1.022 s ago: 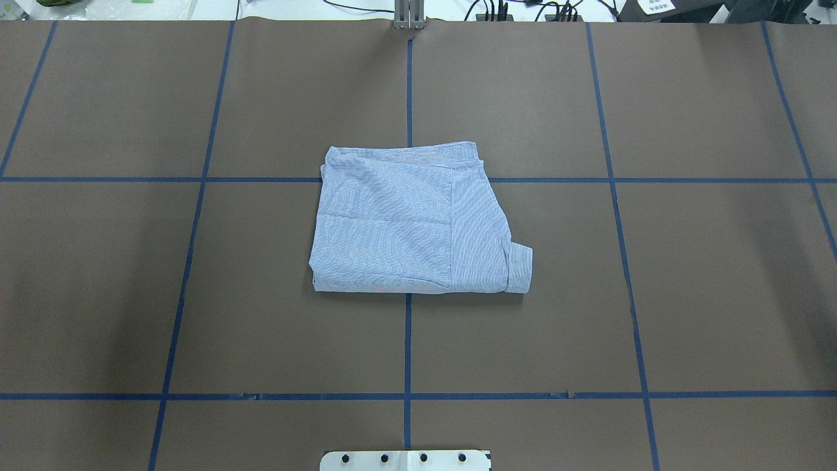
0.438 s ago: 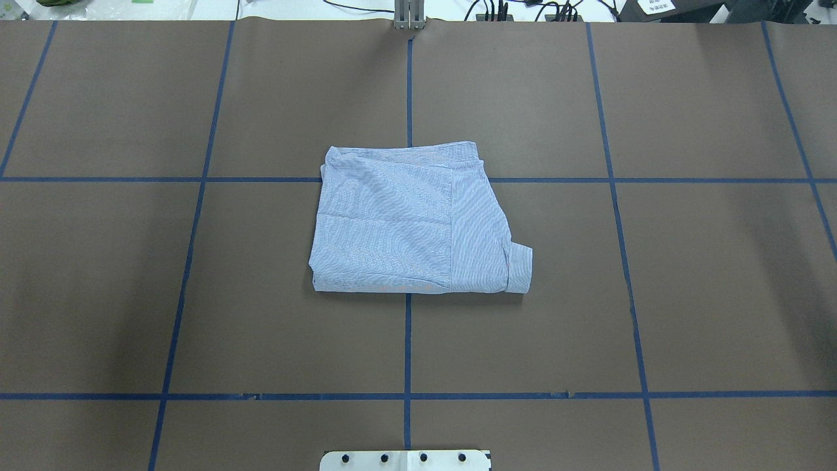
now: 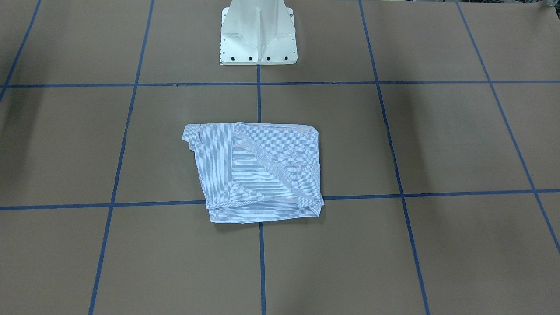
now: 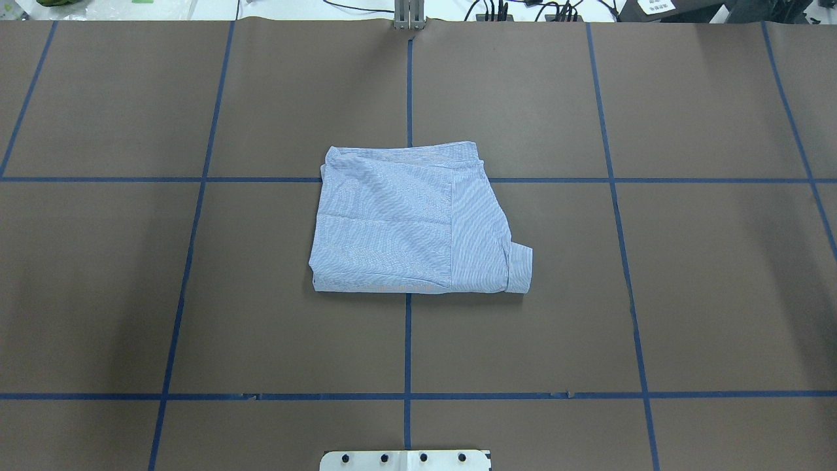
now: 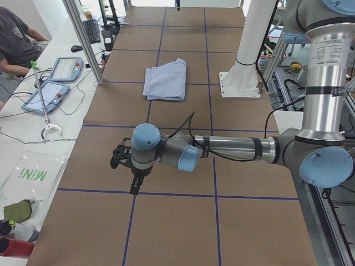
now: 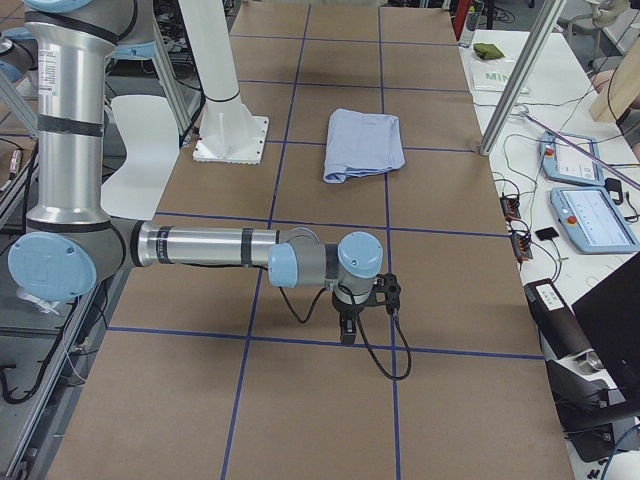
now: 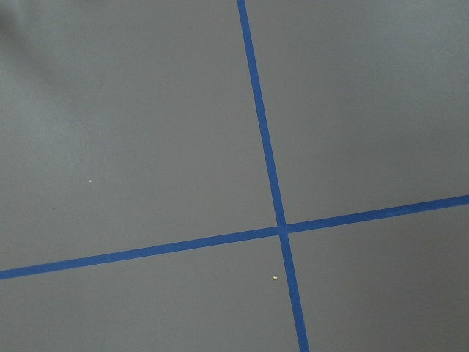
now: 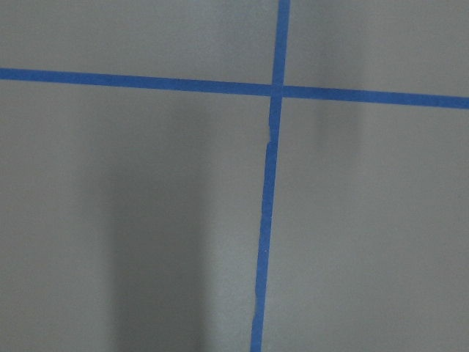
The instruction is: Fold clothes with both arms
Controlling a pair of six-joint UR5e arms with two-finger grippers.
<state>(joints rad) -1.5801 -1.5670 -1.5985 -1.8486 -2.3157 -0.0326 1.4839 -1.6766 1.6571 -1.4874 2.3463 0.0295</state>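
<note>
The light blue striped shirt (image 4: 405,222) lies folded into a compact rectangle at the middle of the brown table, with a cuff sticking out at its near right corner. It also shows in the front view (image 3: 258,170) and in both side views (image 5: 165,83) (image 6: 365,143). My left gripper (image 5: 135,188) points down over the table's left end, far from the shirt. My right gripper (image 6: 347,335) points down over the right end, also far from it. I cannot tell whether either is open or shut. Both wrist views show only bare table.
The brown table (image 4: 196,294) carries a grid of blue tape lines (image 4: 407,340). The white pedestal base (image 3: 258,33) stands on the near side of the shirt. Tablets (image 5: 52,83) and cables lie on the white bench beyond the table's far edge, where a person (image 5: 16,41) sits.
</note>
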